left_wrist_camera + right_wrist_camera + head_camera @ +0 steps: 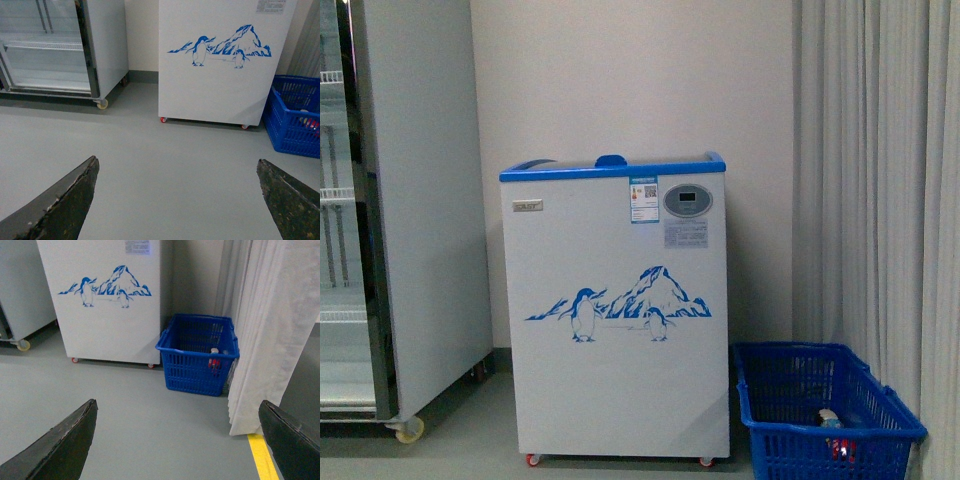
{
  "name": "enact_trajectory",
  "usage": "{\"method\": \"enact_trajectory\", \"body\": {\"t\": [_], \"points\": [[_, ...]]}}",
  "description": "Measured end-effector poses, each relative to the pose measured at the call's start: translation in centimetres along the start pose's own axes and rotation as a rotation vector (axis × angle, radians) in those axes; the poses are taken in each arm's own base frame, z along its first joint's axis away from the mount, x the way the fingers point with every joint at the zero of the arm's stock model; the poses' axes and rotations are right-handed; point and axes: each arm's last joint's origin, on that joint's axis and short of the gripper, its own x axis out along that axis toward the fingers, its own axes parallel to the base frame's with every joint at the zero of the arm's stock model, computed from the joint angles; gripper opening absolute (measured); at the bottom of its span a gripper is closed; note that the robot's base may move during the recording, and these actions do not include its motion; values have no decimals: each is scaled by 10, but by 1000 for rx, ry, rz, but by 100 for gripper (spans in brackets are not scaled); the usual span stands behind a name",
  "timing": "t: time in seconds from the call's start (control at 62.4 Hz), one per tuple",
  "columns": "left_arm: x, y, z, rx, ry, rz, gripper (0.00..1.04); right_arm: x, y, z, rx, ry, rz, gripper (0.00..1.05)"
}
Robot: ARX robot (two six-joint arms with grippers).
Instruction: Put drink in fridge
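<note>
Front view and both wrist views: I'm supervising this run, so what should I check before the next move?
1. Left hand open, empty: ok.
2. Right hand open, empty: ok.
3. Drink found: cannot tell; a red-and-white item lies in the blue basket, too small to identify.
4. Fridge top slid open: cannot tell; seen edge-on.
5. Floor toward the basket free: ok.

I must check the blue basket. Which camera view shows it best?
The right wrist view: the whole blue basket is visible, with items inside. The front view cuts off its bottom; the left wrist view shows only one part at the picture's edge.
</note>
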Motion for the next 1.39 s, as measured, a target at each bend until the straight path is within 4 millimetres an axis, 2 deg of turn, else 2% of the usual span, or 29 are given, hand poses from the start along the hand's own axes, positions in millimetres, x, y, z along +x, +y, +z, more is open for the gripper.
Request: {"method": "enact_trajectory", "body": {"t": [1.394], "points": [[0, 0, 0, 0, 0, 0, 97, 0, 0, 0, 0, 0, 0, 97]]}}
